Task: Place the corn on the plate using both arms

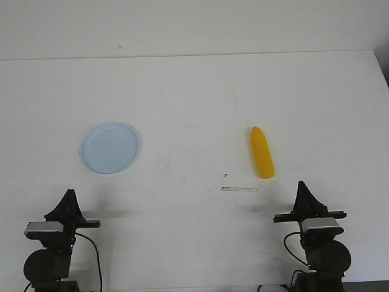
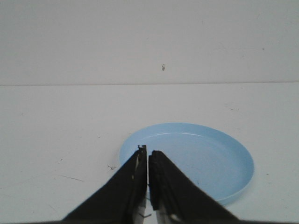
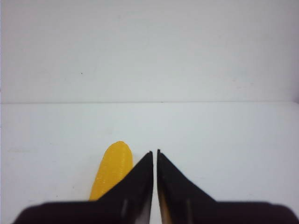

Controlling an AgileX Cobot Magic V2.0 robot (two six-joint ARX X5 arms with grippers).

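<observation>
The yellow corn [image 1: 262, 152] lies on the white table right of centre, its pointed end away from me. The pale blue plate [image 1: 110, 148] sits to the left with nothing on it. My left gripper [image 1: 70, 193] rests near the front edge, below the plate, shut and holding nothing. My right gripper [image 1: 302, 185] is near the front edge, just right of and nearer than the corn, shut and holding nothing. In the left wrist view the plate [image 2: 201, 158] lies just beyond the gripper [image 2: 147, 150]. In the right wrist view the corn [image 3: 112, 169] is beside the gripper [image 3: 155, 151], partly hidden by one finger.
A short clear strip [image 1: 239, 189] lies on the table just in front of the corn, with a small dark speck [image 1: 225, 175] nearby. The table's far edge [image 1: 194, 55] meets a pale wall.
</observation>
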